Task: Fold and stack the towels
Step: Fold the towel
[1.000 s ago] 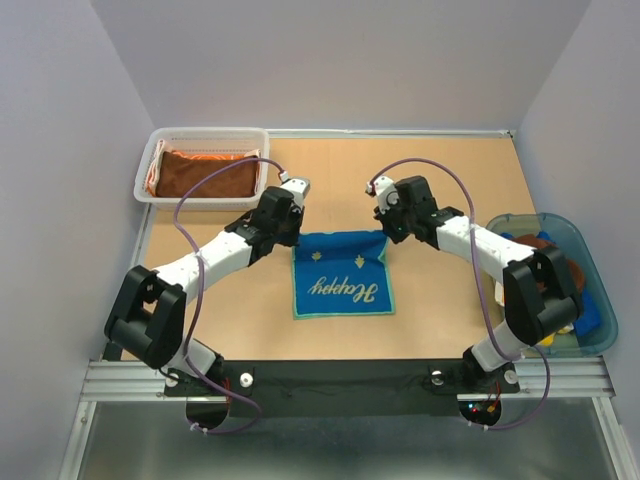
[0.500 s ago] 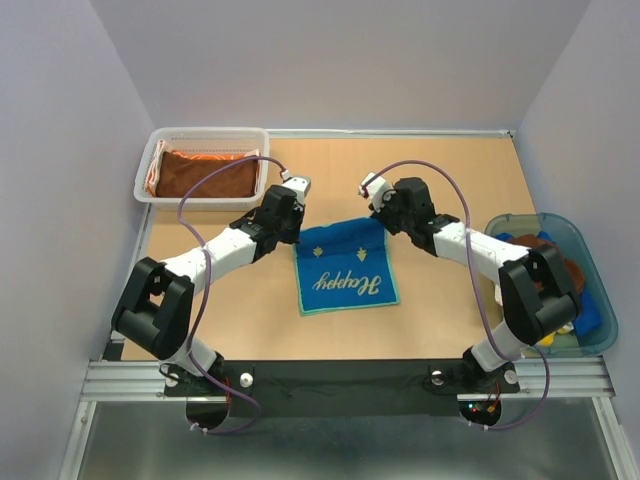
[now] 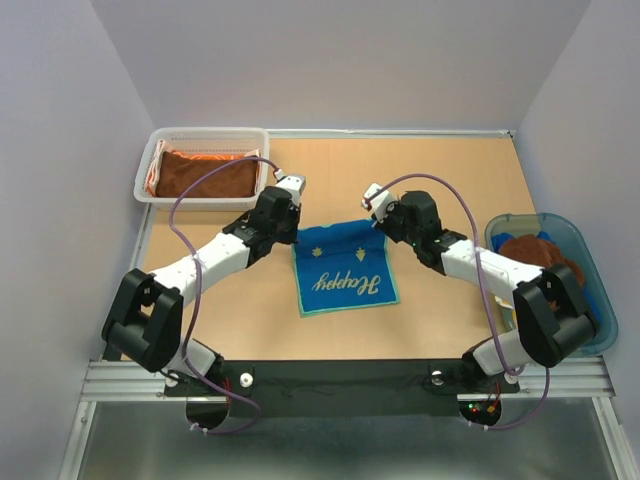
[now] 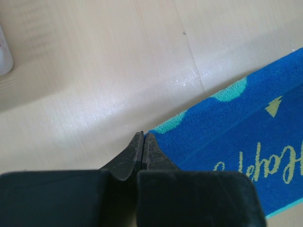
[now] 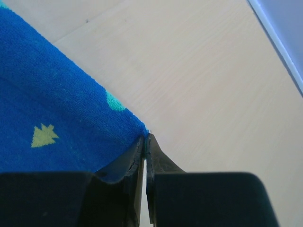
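Since a second ago, the blue towel (image 3: 345, 270) has barely moved on the table (image 3: 440, 170), where it lies unfolded at the middle. One brown towel (image 3: 205, 175) sits folded in the far-left basket (image 3: 205, 131); other towels (image 3: 535, 250) wait in the right-edge tub (image 3: 530, 217). Your left gripper (image 4: 143, 137) and right gripper (image 5: 145, 138) each clamp a far corner.

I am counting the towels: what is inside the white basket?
A brown towel lies on top in the white basket, with an orange towel showing beside it. Anything beneath is covered.
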You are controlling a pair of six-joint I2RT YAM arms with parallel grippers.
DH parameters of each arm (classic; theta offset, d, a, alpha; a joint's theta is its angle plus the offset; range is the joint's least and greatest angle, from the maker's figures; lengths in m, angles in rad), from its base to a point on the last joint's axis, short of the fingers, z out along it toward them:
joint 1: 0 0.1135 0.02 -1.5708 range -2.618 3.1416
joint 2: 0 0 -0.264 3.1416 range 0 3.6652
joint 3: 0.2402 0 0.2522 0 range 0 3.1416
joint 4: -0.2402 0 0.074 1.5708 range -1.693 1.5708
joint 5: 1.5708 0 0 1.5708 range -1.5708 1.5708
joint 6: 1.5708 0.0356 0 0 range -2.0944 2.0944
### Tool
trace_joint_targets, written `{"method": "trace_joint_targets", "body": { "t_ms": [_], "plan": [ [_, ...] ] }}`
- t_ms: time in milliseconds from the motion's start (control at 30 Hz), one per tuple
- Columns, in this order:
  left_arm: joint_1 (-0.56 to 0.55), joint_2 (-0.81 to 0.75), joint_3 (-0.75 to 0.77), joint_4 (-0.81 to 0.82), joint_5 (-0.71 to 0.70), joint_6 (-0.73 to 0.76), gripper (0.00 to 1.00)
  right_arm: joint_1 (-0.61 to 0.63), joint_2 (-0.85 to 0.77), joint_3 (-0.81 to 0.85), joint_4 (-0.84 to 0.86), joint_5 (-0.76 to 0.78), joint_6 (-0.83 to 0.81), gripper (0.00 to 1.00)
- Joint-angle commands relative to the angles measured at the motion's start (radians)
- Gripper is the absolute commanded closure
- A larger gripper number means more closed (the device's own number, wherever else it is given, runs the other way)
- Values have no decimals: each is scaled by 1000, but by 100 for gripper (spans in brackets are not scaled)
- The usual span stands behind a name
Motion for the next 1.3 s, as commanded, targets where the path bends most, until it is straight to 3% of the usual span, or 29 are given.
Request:
{"method": "trace_joint_targets", "body": {
  "t_ms": [0,700,1000,1267],
  "plan": [
    [11,-66,-23,-20,-9,-8,100,4,-24,-1,80,55,-21,92],
    [11,-200,-123,-43,46,-121,100,8,-199,-127,79,-10,169,93],
    [13,-223,-172,-87,67,-199,100,8,-242,-141,-32,-79,307,96],
    [13,-231,-212,-98,70,-256,100,8,-248,-139,-133,-42,442,99]
  ]
}}
